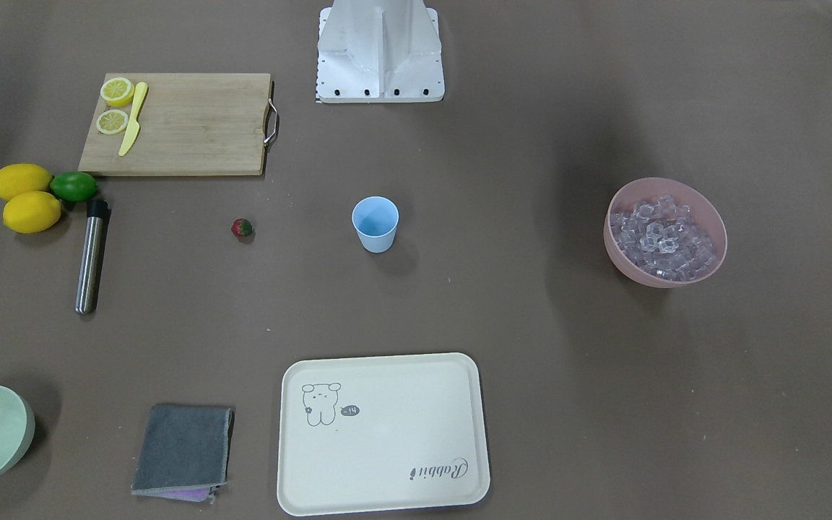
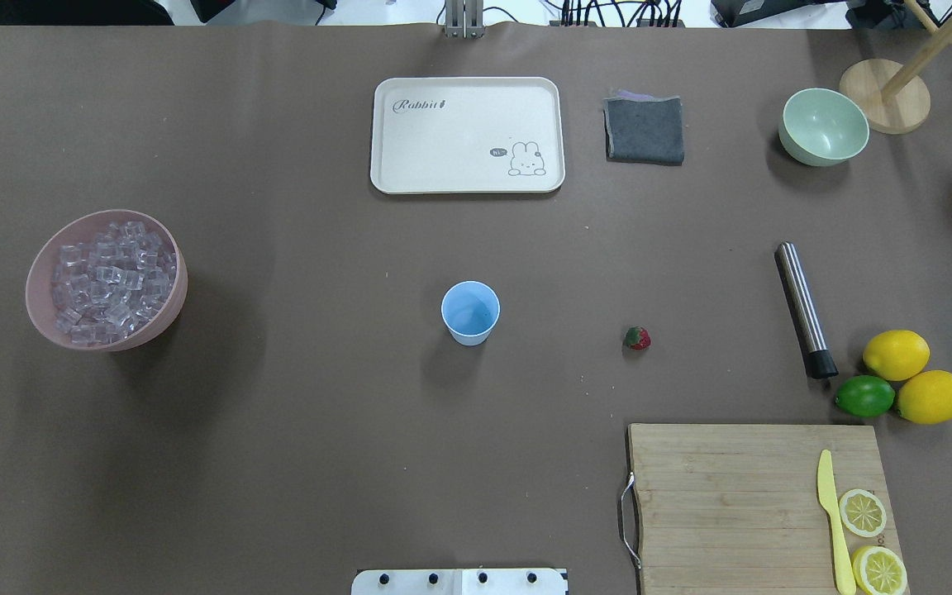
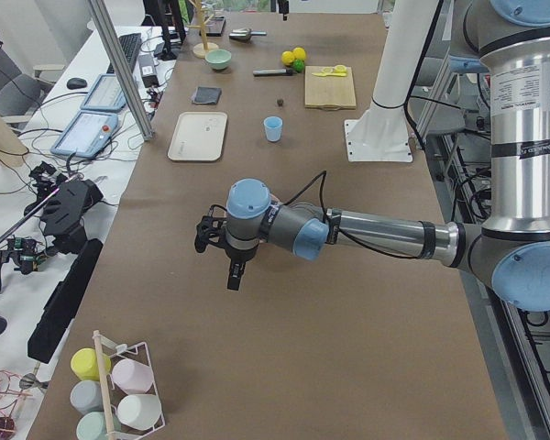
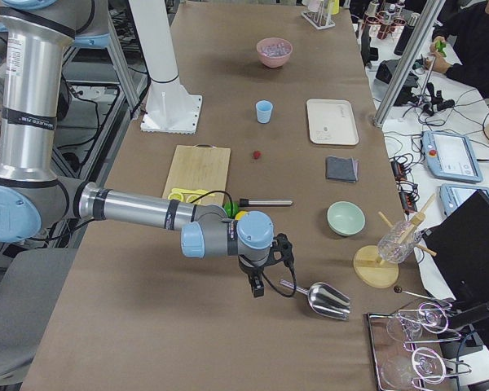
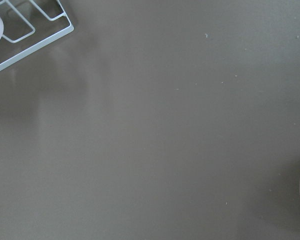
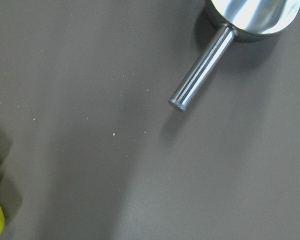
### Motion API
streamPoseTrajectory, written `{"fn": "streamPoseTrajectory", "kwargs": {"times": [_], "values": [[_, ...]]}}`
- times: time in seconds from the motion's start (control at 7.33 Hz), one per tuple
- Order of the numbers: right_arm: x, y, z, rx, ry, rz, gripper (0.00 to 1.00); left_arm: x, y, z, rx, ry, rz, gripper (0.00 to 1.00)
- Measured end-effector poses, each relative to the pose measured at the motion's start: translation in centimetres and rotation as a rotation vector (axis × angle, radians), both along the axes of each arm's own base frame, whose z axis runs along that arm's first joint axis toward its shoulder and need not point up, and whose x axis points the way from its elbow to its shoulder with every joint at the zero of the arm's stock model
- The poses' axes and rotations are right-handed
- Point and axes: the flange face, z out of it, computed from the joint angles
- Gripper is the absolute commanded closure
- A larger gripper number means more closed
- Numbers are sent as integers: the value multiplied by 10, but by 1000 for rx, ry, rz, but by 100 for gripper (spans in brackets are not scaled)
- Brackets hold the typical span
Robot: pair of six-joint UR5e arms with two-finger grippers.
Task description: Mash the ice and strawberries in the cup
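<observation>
Cream plastic tray [image 1: 387, 448] up front. Behind, light blue plastic cup [image 1: 375, 224] bare inside; red strawberry [image 1: 242, 228] apart; clear ice cubes [image 1: 661, 238] in pink bowl [image 1: 625, 271]. Not begun. Nothing in grip of left gripper [image 3: 235, 275], right gripper [image 4: 257, 287].

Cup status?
Left claw, right claw parked wide, both empty. Light blue plastic cup upright, empty; small red strawberry, clear ice cubes outside it. Nothing crowding cup.
</observation>
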Motion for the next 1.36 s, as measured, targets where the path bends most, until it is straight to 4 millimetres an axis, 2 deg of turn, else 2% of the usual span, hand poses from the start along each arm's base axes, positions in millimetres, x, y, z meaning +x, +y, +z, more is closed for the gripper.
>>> {"fn": "streamPoseTrajectory", "kwargs": {"times": [0.41,0.68,1.36], "values": [[1,0,0,2,11,1,0,9,9,11,-9,-5,26,2],[1,-5,-4,0,20,3,0,19,7,7,-3,-6,41,2],[1,-22,-17,-45,28,0,0,21,7,-1,9,-1,45,3]]}}
